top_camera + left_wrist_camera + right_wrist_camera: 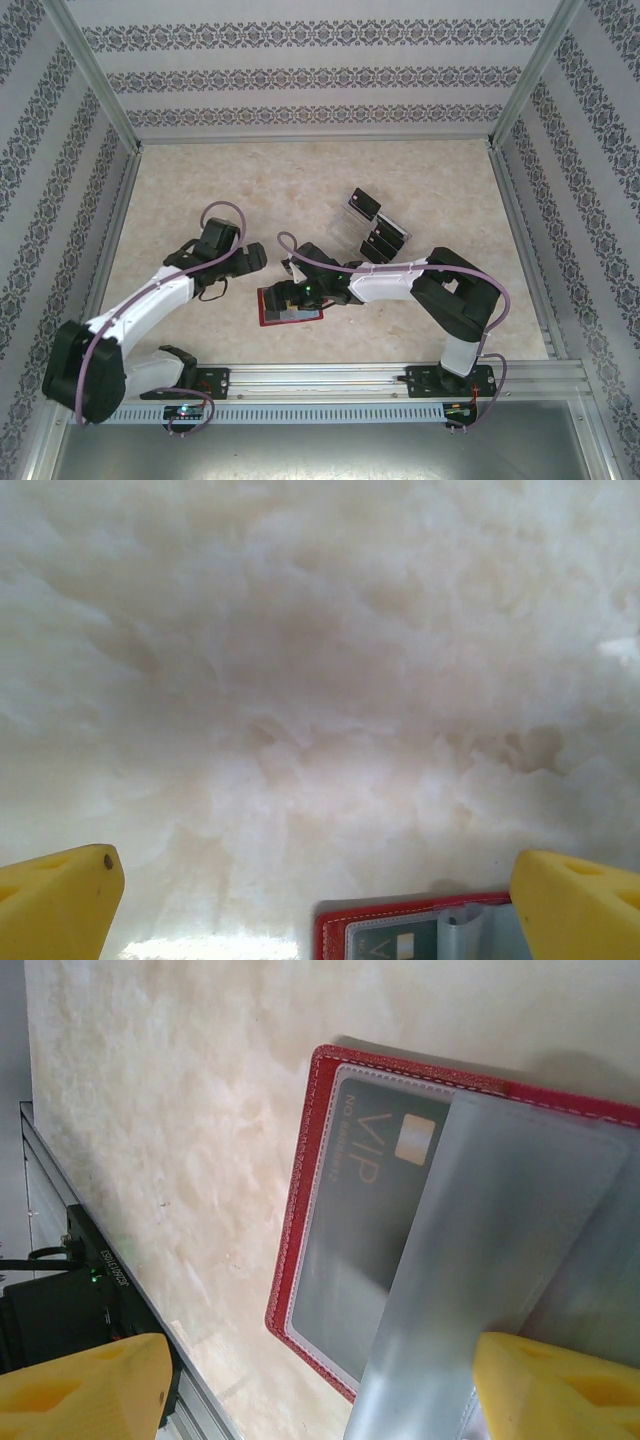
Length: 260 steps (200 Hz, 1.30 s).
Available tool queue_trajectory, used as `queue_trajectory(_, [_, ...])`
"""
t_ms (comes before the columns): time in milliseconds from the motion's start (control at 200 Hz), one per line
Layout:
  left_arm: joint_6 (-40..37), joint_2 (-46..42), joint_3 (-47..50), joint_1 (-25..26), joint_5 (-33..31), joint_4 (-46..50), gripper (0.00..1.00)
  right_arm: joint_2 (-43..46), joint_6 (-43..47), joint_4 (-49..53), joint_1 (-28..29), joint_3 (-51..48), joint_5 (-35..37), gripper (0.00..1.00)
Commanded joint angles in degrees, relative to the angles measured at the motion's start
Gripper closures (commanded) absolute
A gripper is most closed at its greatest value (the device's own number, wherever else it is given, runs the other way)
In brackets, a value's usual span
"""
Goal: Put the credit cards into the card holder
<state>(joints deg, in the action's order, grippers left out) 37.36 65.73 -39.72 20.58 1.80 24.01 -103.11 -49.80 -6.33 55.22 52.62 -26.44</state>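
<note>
1. Two grippers, both with jaws apart: your left gripper [318, 905] stands at full spread over bare table [320, 680] and holds nothing.
2. Your right gripper [320, 1390] hangs wide just above the card holder [297, 1210]. A grey pocket flap [500, 1250] lies between its fingers, but nothing is clamped.
3. Card holder: it lies open and face up on the table between the two arms, near their bases. From above, its long axis runs roughly left to right, slightly tilted.
4. Done, as far as you can judge: one VIP card [365, 1210] sits under a translucent pocket. Its lettering runs parallel to the holder's stitched end edge, so its long axis appears to lie across the holder's.
5. Left to do: several black credit cards [363, 204] stand at the clear rack [352, 222], well apart from the holder and farther from the arm bases. Reckon the task begun but mostly ahead of you.
</note>
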Motion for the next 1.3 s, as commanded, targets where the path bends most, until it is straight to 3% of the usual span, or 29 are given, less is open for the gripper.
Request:
queue_trajectory(0, [-0.53, -4.17, 0.38, -1.22, -2.01, 6.12, 0.0, 0.42, -0.77, 2.81, -0.65, 1.2, 0.6, 0.21])
queue_trajectory(635, [1.49, -22.09, 7.12, -1.49, 0.75, 16.58, 0.0, -2.08, -2.05, 4.48, 0.1, 6.99, -0.8, 0.21])
queue_trajectory(1294, [3.53, -25.21, 8.92, -1.45, 1.8, 16.33, 0.0, -8.82, -0.92, 7.48, 1.11, 17.9, -3.42, 0.22])
